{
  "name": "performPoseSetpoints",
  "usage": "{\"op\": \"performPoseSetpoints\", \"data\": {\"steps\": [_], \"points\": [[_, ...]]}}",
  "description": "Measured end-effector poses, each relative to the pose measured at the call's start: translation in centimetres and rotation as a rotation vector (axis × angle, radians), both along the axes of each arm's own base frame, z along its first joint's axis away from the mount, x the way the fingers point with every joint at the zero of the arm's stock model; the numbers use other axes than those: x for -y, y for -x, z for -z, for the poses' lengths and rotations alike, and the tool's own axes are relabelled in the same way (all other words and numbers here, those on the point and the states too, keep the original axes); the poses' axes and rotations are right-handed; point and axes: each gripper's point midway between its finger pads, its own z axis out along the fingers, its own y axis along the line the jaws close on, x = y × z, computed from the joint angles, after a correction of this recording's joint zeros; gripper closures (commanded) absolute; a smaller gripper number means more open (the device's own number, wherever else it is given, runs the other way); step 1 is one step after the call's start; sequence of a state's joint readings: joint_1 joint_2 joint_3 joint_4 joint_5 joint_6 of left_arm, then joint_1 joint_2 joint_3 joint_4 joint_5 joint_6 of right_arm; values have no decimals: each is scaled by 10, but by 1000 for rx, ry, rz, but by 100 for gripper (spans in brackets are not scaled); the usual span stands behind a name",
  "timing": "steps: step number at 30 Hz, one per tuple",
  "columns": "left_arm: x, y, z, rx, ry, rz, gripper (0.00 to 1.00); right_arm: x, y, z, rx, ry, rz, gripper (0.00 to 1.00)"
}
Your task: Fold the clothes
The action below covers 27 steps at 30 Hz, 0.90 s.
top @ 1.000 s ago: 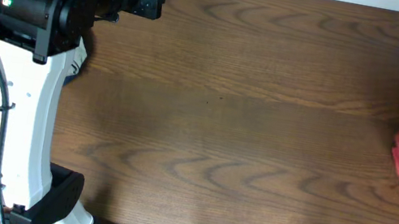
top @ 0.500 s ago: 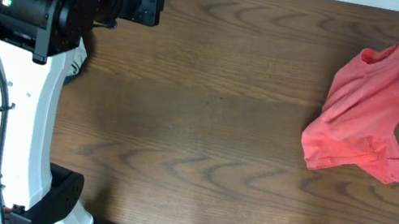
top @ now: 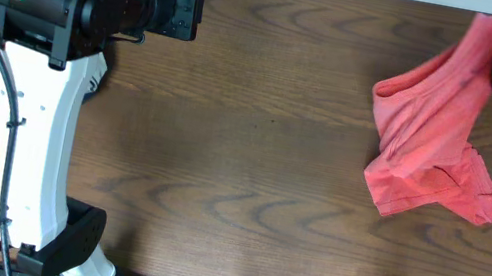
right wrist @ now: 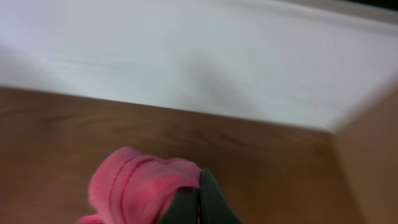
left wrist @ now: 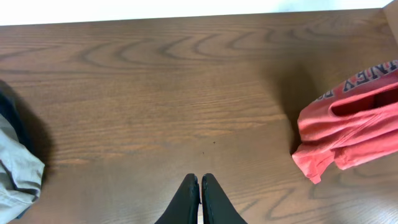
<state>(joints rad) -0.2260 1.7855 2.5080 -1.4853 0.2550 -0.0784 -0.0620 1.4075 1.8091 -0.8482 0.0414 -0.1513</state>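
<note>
we see the red shirt (top: 433,141) crumpled at the right of the table (top: 262,161), its top lifted and its hem on the wood. the right tool (right wrist: 200,190), at the far right corner, pinches a bunched fold. the left tool (left wrist: 200,186) hangs over bare wood, fingers pressed together, empty. only the left wrist view shows the shirt's lettering (left wrist: 364,78).

The right gripper (right wrist: 200,186) pinches a bunched red garment (right wrist: 134,180) above the wooden table (right wrist: 56,124), a white wall (right wrist: 186,56) behind.
</note>
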Motion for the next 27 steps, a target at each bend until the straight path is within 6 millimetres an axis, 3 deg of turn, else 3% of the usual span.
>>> {"op": "performPoseSetpoints", "data": {"steps": [7, 9, 11, 14, 16, 21, 27], "points": [[0, 0, 0, -1, 0, 0, 94, 92, -1, 13, -19, 67, 415, 99], [0, 0, 0, -1, 0, 0, 93, 103, 0, 14, -21, 69, 449, 99], [0, 0, 0, -1, 0, 0, 94, 98, -2, 14, -22, 58, 412, 99], [0, 0, 1, -4, -1, 0, 94, 65, -7, 27, -72, 7, 258, 99], [-1, 2, 2, -12, -4, -1, 94, 32, -7, 41, -132, -36, 133, 99], [-5, 4, 6, -26, -23, -14, 94, -81, 6, 80, -319, -166, -210, 99], [-5, 3, 6, -26, -27, -17, 94, -197, 5, 133, -502, -287, -420, 99]]}}
